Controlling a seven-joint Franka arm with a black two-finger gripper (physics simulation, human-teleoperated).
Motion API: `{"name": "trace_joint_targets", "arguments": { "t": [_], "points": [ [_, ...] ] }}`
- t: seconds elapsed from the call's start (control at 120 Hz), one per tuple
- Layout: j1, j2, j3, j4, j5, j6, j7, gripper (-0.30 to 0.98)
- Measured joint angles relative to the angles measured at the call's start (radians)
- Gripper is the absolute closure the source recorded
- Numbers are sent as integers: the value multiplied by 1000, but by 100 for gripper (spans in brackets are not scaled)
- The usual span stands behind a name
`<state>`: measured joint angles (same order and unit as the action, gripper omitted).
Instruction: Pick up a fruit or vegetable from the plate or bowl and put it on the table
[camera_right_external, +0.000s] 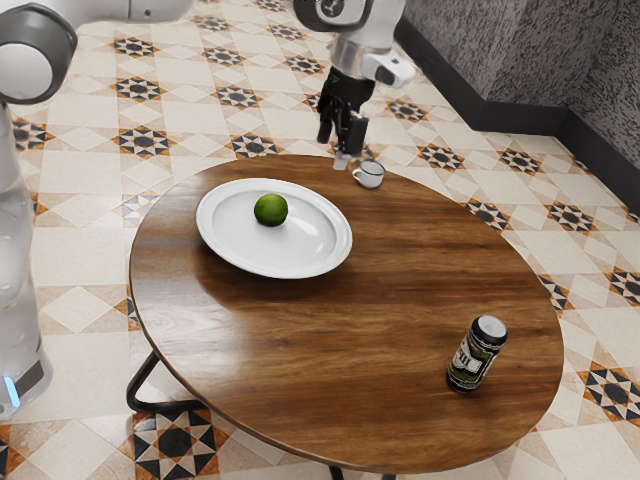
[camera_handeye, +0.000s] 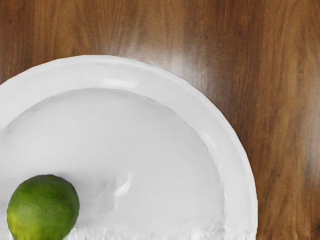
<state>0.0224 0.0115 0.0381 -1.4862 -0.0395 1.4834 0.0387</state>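
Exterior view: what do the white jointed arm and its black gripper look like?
The smooth white jointed arm has rounded segments, dark grey joint trim, and, low down, a dark patch beside a blue light strip. The angular gripper is black.

Wooden table (camera_right_external: 390, 320), 1 plate (camera_right_external: 262, 254), 1 cup (camera_right_external: 370, 176), 1 can (camera_right_external: 475, 354)

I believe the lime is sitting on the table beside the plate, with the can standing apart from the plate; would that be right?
Not quite: the lime sits on the plate, not beside it, as the exterior view shows. The can does stand apart from the plate.
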Motion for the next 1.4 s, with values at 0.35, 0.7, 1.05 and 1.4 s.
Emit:
{"name": "trace_joint_targets", "arguments": {
  "t": [0.35, 0.7, 1.05, 1.4],
  "points": [
    [-186, -310, 296, -555, 47, 191, 1, 0],
    [-190, -334, 329, -637, 81, 274, 3, 0],
    [-296, -336, 491, -634, 134, 287, 4, 0],
    [-430, -301, 606, -635, 162, 302, 5, 0]
  ]
}}
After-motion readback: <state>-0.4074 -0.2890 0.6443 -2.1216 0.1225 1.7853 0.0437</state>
